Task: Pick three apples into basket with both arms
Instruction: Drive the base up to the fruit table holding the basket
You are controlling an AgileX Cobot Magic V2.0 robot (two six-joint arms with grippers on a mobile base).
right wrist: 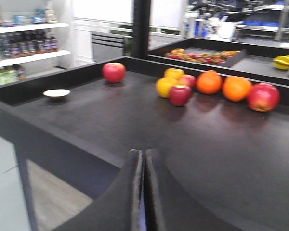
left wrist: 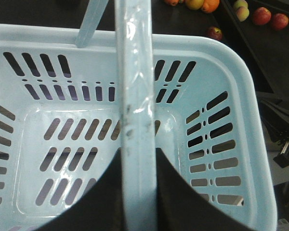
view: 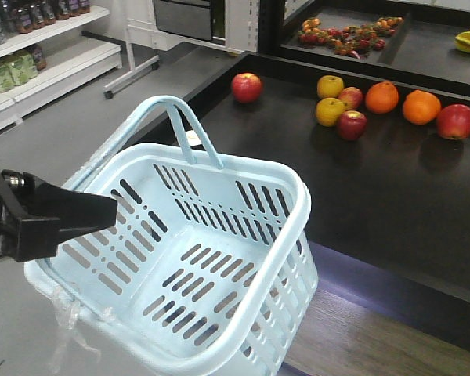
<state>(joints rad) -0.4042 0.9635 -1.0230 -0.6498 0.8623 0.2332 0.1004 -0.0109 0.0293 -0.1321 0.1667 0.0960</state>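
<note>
The pale blue basket hangs empty in front of the black counter. My left gripper is shut on one of its hoop handles; in the left wrist view the gripper has a black finger on each side of the handle. Three dark red apples lie on the counter: one at the far left, one in front of the yellow fruits, one at the right. They also show in the right wrist view: left apple, middle apple, right apple. My right gripper is shut and empty above the counter's near edge.
Two oranges and two yellow fruits lie among the apples, with a paler apple between them. The counter has a raised black rim. A white dish sits at its left. A tray of small fruit lies behind, shelves stand at left.
</note>
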